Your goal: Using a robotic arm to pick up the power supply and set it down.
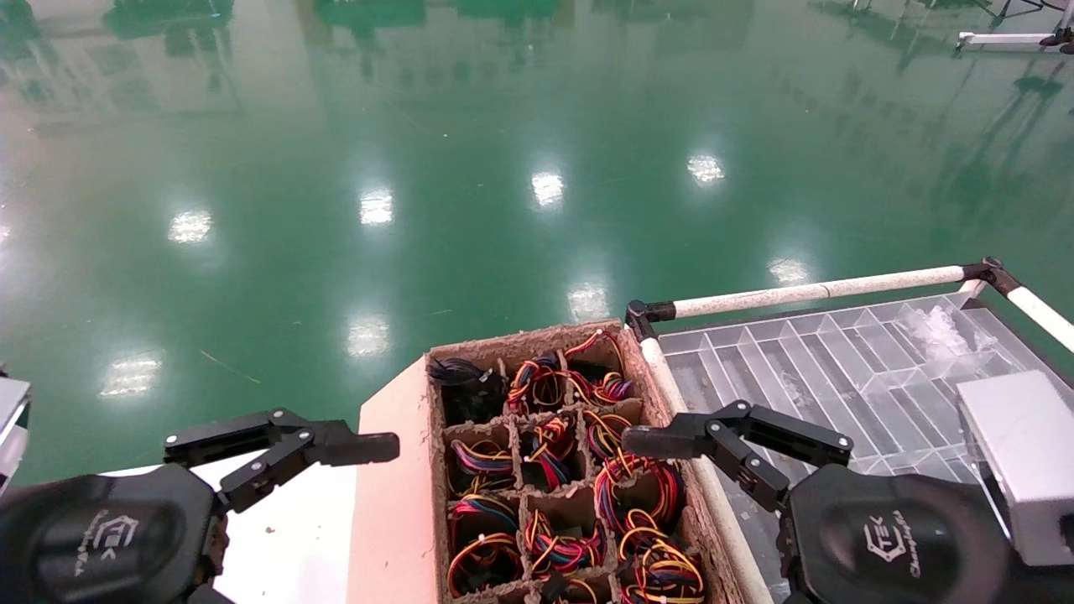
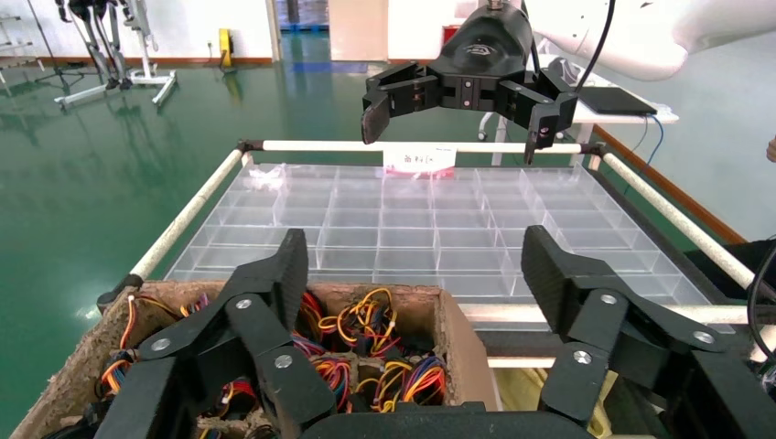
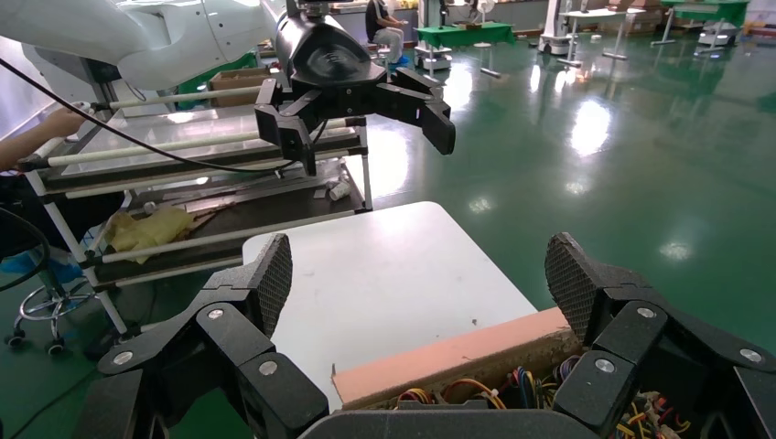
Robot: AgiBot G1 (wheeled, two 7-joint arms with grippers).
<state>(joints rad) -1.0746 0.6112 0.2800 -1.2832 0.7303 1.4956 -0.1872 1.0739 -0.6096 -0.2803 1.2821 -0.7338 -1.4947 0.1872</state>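
While both tools (image 1: 369, 447) (image 1: 650, 440) hang spread apart, glossy green floor (image 1: 470, 151) reflects ceiling lights.

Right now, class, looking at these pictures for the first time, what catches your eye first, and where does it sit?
The cardboard crate at bottom centre of the head view, its cells stuffed with bright red, yellow and blue wire bundles. Both black grippers hang open on either side of it: the left gripper over the white table, the right gripper at the crate's edge. Beside the crate on the robot's right lies a clear divided tray.
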